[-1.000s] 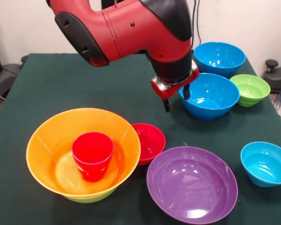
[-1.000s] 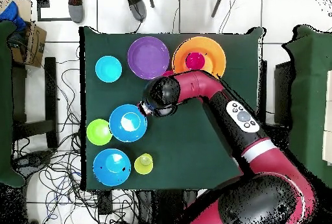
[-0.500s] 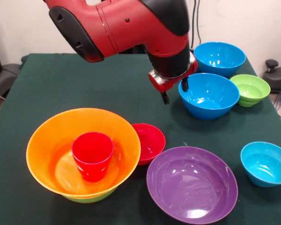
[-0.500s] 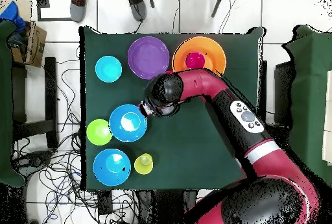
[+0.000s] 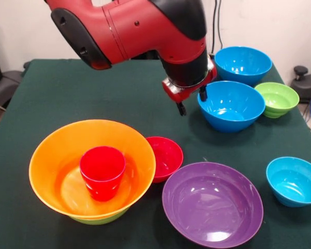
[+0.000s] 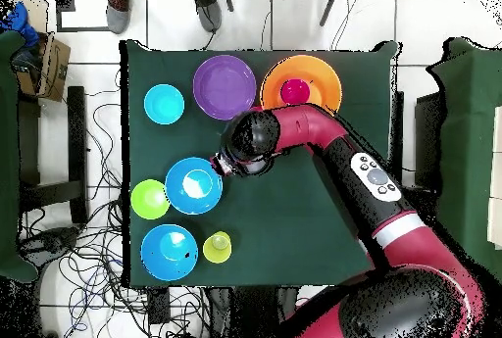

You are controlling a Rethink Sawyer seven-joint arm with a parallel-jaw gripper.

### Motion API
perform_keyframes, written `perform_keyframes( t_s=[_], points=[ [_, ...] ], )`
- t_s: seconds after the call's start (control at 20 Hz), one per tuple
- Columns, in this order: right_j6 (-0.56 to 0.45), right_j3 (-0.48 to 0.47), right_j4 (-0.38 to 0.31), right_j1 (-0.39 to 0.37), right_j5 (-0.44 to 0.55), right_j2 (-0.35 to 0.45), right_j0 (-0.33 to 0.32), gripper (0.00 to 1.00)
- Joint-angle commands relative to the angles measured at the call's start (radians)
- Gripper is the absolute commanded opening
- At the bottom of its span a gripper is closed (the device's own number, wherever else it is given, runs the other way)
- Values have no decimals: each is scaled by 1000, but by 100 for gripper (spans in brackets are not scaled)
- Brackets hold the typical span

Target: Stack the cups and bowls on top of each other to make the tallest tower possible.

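The tower stands at the front left: a large orange bowl [image 5: 52,161] nested over a lime-green bowl [image 5: 101,219], with the red cup [image 5: 102,171] upright inside. My gripper [image 5: 192,102] is open and empty, hanging above the table just left of the nearer medium blue bowl [image 5: 231,105]. In the overhead view the gripper [image 6: 222,165] is at that bowl's [image 6: 193,185] edge. The yellow cup [image 6: 217,247] shows only in the overhead view. The small red bowl [image 5: 166,157] touches the orange bowl's right side.
The large purple bowl [image 5: 212,203] sits at the front middle and the small blue bowl [image 5: 294,180] at the right. The second medium blue bowl [image 5: 243,63] and the ribbed green bowl [image 5: 277,98] are at the far right. The arm spans the upper middle.
My gripper has risen a little and shifted slightly left in the front view, still open and empty. No bowl or cup has moved.
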Motion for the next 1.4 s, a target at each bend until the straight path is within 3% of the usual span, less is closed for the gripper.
perform_keyframes(
  t_s=[0.05,0.3,0.5,1.05,1.4],
  points=[
    [-379,-48,-77,116,10,-4,9,100],
    [-399,-59,-52,121,90,-1,16,100],
    [-383,-34,-40,113,88,10,8,100],
    [-310,43,-121,133,-80,-10,6,100],
    [-316,42,-176,166,-126,-29,0,100]
  ],
)
